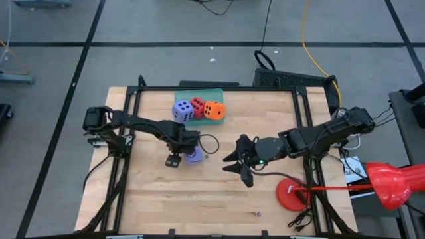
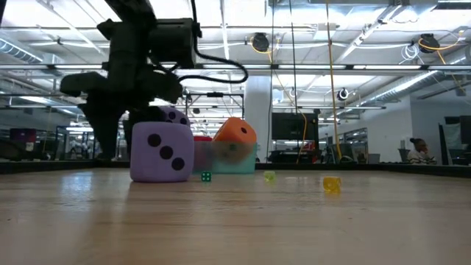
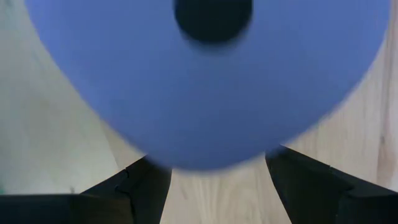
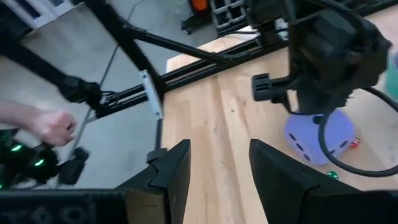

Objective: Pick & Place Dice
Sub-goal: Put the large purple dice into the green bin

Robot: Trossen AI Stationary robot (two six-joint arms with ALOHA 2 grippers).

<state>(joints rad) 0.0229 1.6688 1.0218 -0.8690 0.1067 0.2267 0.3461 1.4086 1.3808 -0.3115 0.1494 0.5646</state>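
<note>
A purple-blue die (image 2: 158,151) rests by its bottom face on the wooden table. My left gripper (image 3: 217,186) points down beside it, open, with the die not between its fingers; I cannot see them touch it. In the left wrist view the die (image 3: 205,81) fills most of the picture. Another purple-blue die (image 1: 182,111), a red die (image 1: 197,105) and an orange die (image 1: 214,111) sit on the teal tray (image 1: 212,93) at the far edge. My right gripper (image 1: 239,161) hangs open above the table's middle with nothing between its fingers.
A red disc (image 1: 292,193) with a red handled object (image 1: 392,182) lies at the table's right near corner. Two tiny dice, green (image 2: 206,176) and yellow (image 2: 331,184), lie on the table. A person's hand (image 4: 53,124) shows beyond the table's edge. Black frame rails (image 1: 219,87) border the table.
</note>
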